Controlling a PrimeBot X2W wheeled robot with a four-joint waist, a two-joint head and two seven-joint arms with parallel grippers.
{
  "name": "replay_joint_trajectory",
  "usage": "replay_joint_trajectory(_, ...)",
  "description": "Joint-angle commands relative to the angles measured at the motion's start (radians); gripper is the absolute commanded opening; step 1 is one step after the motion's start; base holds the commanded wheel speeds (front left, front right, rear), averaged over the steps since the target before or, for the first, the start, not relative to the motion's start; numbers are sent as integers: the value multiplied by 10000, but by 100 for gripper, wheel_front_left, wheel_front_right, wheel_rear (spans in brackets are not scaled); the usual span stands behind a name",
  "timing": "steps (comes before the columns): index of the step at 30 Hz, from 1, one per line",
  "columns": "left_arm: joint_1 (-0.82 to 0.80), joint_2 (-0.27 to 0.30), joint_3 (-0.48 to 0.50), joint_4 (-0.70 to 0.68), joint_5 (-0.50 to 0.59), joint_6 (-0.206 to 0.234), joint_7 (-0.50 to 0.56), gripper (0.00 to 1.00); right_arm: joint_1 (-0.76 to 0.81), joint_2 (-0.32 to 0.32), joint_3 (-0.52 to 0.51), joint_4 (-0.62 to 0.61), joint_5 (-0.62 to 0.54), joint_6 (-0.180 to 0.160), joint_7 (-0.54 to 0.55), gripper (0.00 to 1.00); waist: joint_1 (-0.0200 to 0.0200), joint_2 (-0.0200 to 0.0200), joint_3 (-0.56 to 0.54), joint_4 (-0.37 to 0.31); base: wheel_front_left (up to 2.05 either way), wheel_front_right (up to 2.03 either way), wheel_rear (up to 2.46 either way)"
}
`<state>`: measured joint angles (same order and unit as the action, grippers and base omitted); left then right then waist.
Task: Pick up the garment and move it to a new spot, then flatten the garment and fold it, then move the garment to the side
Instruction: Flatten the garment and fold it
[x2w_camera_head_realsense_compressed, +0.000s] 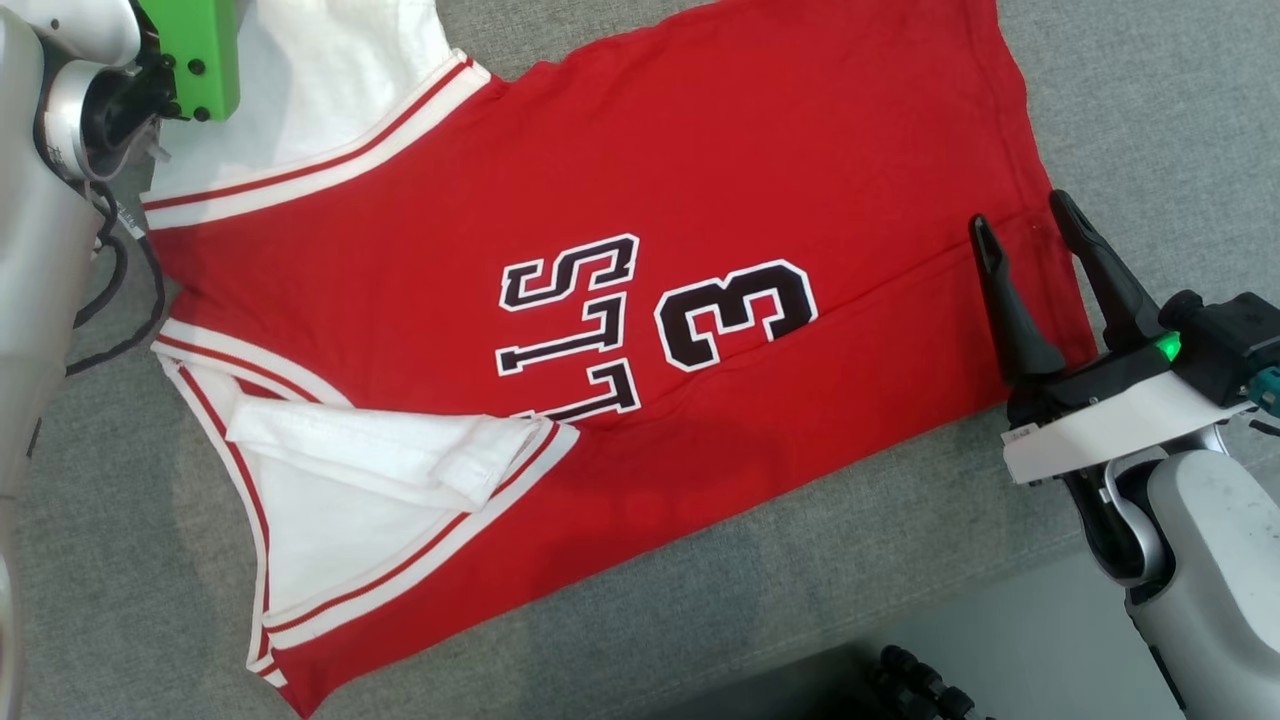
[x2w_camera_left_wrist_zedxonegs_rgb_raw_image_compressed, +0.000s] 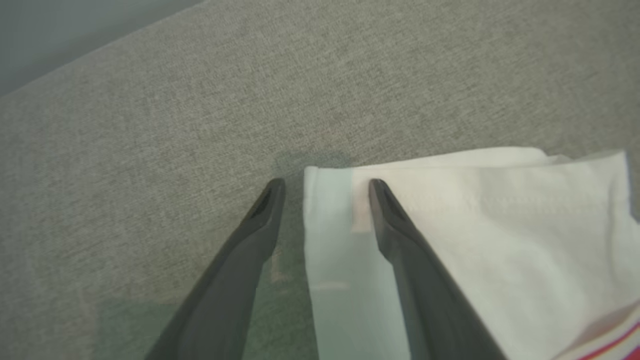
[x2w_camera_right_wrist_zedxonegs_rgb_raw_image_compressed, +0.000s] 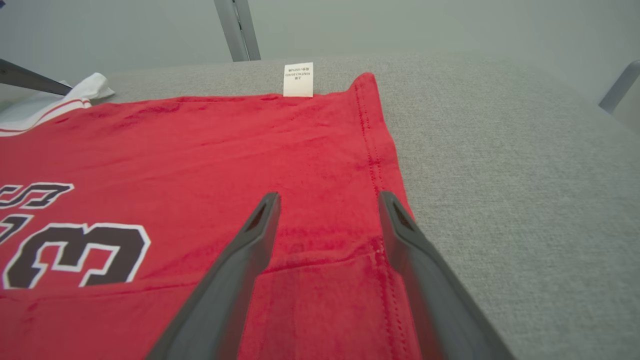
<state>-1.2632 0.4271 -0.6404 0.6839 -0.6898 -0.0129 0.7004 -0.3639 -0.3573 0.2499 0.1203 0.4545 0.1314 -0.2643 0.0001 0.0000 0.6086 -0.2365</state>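
The garment (x2w_camera_head_realsense_compressed: 700, 150) is a red jersey with white sleeves and black lettering, spread flat on the grey surface. Its near sleeve (x2w_camera_head_realsense_compressed: 400, 450) lies folded in over the body. My left gripper (x2w_camera_left_wrist_zedxonegs_rgb_raw_image_compressed: 325, 185) is open at the far sleeve (x2w_camera_left_wrist_zedxonegs_rgb_raw_image_compressed: 500, 215): one finger rests on the grey cloth, the other over the white fabric, with the sleeve's edge between them. My right gripper (x2w_camera_head_realsense_compressed: 1022, 212) is open just above the garment's hem (x2w_camera_right_wrist_zedxonegs_rgb_raw_image_compressed: 372, 165), with one finger over the red fabric (x2w_camera_right_wrist_zedxonegs_rgb_raw_image_compressed: 225, 145), the other at its edge and nothing gripped.
A grey cloth-covered table (x2w_camera_head_realsense_compressed: 900, 520) carries everything; its edge runs across the lower right, with pale floor (x2w_camera_head_realsense_compressed: 1020, 620) below it. A white care label (x2w_camera_right_wrist_zedxonegs_rgb_raw_image_compressed: 298, 79) sticks out from the jersey's far side edge, near the hem. Metal frame legs (x2w_camera_right_wrist_zedxonegs_rgb_raw_image_compressed: 237, 30) stand beyond the table.
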Motion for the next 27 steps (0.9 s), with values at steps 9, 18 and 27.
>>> replay_joint_trajectory(9,-148,-33,-113,270,53,135,8,0,-218,-51,51,30,-85,-14,-6,100,-1,0,4,-29,0,0,0)
replay_joint_trajectory(18,-317,-30,-85,223,-46,-27,-288,0,-1548,-40,25,1462,-15,-14,183,100,-1,0,-49,-45,0,0,0)
replay_joint_trajectory(27,-324,-35,-177,32,-132,-127,-194,0,-4556,689,-56,3749,-607,-16,2564,100,-1,0,-33,66,0,0,0)
